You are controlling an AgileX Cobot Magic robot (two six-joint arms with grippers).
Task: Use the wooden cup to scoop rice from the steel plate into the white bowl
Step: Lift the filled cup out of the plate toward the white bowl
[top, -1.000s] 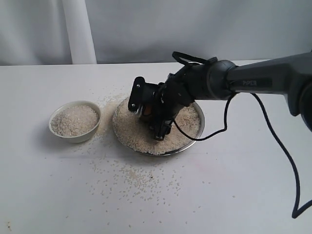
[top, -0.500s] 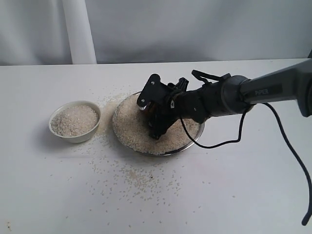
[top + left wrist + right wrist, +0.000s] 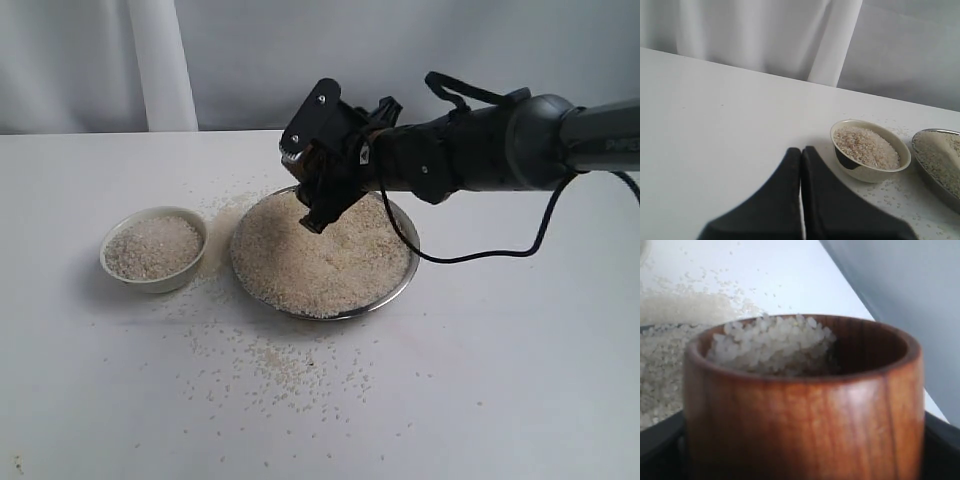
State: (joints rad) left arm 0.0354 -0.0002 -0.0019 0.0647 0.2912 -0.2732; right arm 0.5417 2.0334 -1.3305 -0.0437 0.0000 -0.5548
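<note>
My right gripper [image 3: 312, 172] is shut on the wooden cup [image 3: 805, 420], holding it tilted just above the back left part of the steel plate [image 3: 402, 283]. The cup is partly filled with rice [image 3: 771, 342]; dark fingers [image 3: 659, 442] flank its sides. In the exterior view only a brown sliver of the cup [image 3: 302, 168] shows between the jaws. The plate is piled with rice [image 3: 325, 262]. To its left stands the white bowl [image 3: 112, 263], nearly full of rice [image 3: 152, 245]. My left gripper [image 3: 801, 151] is shut and empty, low over the table, with the bowl [image 3: 867, 171] just ahead.
Loose grains [image 3: 290, 365] are strewn over the white table in front of the plate and between plate and bowl. A black cable [image 3: 470, 256] droops from the right arm beside the plate. A pale curtain hangs behind the table.
My right gripper has lifted out of the plate's rice and moved up and back, bringing the cup up still tilted and only partly full.
</note>
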